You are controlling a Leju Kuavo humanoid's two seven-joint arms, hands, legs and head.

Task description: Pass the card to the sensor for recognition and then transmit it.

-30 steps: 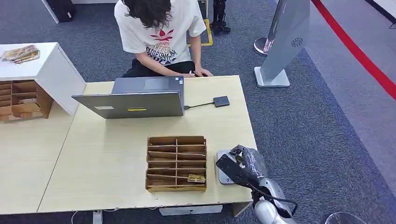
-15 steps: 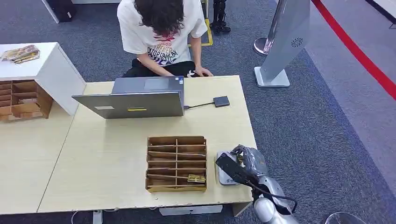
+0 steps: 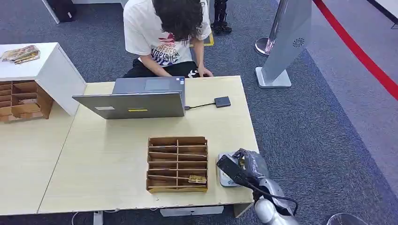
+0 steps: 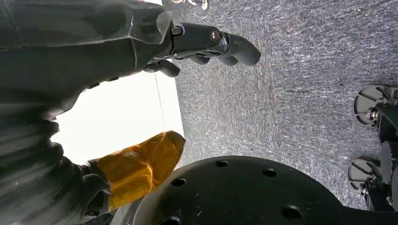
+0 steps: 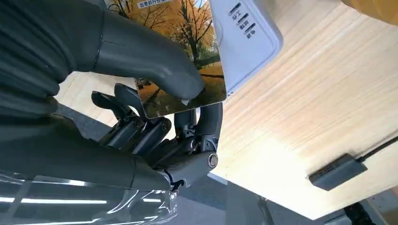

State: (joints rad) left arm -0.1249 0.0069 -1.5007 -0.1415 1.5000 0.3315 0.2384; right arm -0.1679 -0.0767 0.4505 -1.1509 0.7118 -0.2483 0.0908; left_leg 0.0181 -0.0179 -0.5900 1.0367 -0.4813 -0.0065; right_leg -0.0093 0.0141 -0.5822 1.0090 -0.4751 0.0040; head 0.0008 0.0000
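The wooden divider box [image 3: 177,164] stands just left of the sensor [image 3: 225,174]. Bare bench [image 3: 220,126] lies open beyond, up to the adapter [image 3: 222,101] and laptop [image 3: 136,98].

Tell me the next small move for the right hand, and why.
Probably lower the card flat onto the white sensor and pause. The right hand pinches the card with one edge over the reader, seemingly at a tilt; contact can't be confirmed.
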